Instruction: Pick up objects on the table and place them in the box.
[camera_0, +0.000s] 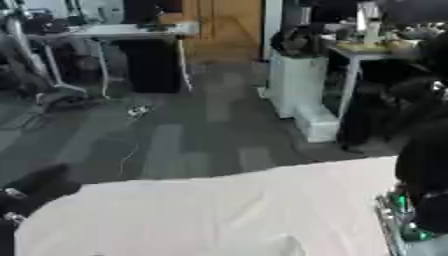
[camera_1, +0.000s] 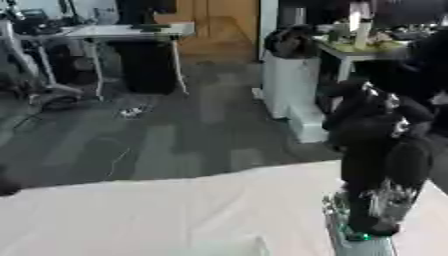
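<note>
My right arm comes up from the lower right, and my right hand points up at the table's right edge. It is at the end of my grey forearm, which has green lights showing. What the hand holds, if anything, is hidden by blur. My left hand shows as a dark shape at the table's left edge, low in the left eye view. Part of a pale box shows on the pale cloth-covered table, at the bottom edge of the view.
Beyond the table are grey floor, a white cabinet, and desks at the back left and back right.
</note>
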